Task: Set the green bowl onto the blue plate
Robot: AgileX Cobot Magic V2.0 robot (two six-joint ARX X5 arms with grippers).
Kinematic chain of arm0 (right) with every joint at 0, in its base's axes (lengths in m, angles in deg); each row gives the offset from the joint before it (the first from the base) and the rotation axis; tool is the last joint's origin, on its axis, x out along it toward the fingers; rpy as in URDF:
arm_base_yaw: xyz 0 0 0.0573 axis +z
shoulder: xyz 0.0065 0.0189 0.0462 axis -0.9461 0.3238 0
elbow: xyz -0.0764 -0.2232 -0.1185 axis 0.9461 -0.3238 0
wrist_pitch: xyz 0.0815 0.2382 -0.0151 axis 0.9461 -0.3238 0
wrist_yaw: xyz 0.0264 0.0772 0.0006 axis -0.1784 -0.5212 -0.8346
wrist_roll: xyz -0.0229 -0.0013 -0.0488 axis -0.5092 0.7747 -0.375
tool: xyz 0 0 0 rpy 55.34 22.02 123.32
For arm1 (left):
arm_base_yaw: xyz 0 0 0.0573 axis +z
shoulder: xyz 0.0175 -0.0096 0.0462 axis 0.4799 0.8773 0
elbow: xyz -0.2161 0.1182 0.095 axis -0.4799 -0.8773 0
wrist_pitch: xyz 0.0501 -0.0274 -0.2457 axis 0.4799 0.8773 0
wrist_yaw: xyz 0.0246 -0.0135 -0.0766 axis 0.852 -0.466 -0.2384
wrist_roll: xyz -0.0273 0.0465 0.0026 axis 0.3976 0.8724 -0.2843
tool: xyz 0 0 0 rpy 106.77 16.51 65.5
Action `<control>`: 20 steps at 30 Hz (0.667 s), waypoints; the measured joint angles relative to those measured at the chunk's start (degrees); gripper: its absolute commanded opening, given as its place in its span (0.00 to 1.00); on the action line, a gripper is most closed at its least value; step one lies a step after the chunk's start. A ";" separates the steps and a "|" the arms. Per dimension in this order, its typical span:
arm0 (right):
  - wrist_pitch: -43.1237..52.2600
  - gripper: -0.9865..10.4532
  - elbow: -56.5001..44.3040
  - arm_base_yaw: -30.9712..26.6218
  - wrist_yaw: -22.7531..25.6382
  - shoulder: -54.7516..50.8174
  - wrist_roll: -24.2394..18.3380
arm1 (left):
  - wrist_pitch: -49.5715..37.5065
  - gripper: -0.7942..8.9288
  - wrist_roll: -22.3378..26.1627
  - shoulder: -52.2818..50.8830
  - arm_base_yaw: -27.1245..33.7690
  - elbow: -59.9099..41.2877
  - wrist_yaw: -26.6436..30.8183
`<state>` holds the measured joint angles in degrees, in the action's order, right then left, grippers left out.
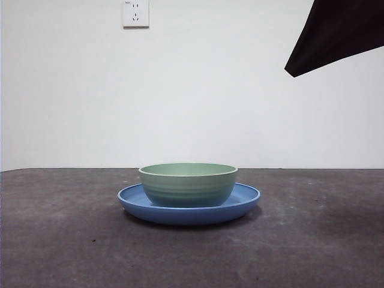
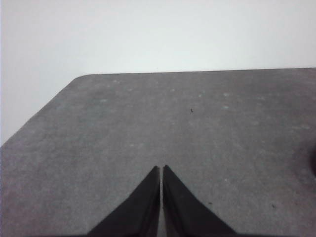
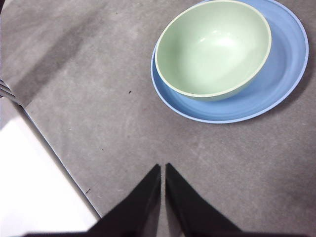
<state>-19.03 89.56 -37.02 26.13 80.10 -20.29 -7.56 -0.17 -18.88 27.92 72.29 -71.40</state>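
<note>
Two items of the task are accounted for: the green bowl [image 1: 188,184] stands upright inside the blue plate [image 1: 247,197], and the plate rests flat on the worktop [image 1: 60,240]. From the right wrist view the bowl [image 3: 212,47] sits off-centre on the plate [image 3: 281,74], close to one side of the rim, with more bare blue on the far side. I judge the placement done.

My right pincer [image 3: 163,170] is drawn together, jaws almost touching, holding nothing, raised above the worktop and apart from the plate. My left pincer [image 2: 161,173] is likewise closed and empty, over bare worktop [image 2: 197,123], with neither dish in its sight.

Risks from here are few. A low sweep of my right arm [image 1: 336,36] on retreat could clip the bowl rim and slide it off-centre further. A knock to the plate's edge could tip it under the offset load.
</note>
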 measured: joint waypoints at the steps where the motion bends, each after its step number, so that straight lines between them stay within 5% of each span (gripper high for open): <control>1: 0.00 0.09 0.00 0.00 0.00 0.00 0.00 | 0.76 0.09 0.00 -0.42 0.00 0.00 0.00; 20: 0.07 0.09 0.00 0.00 0.00 0.00 -0.02 | 4.98 0.09 -0.15 -1.92 0.00 -0.83 0.00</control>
<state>-18.97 89.56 -37.02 26.13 80.10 -20.32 -2.58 -0.32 -20.80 27.92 71.46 -71.40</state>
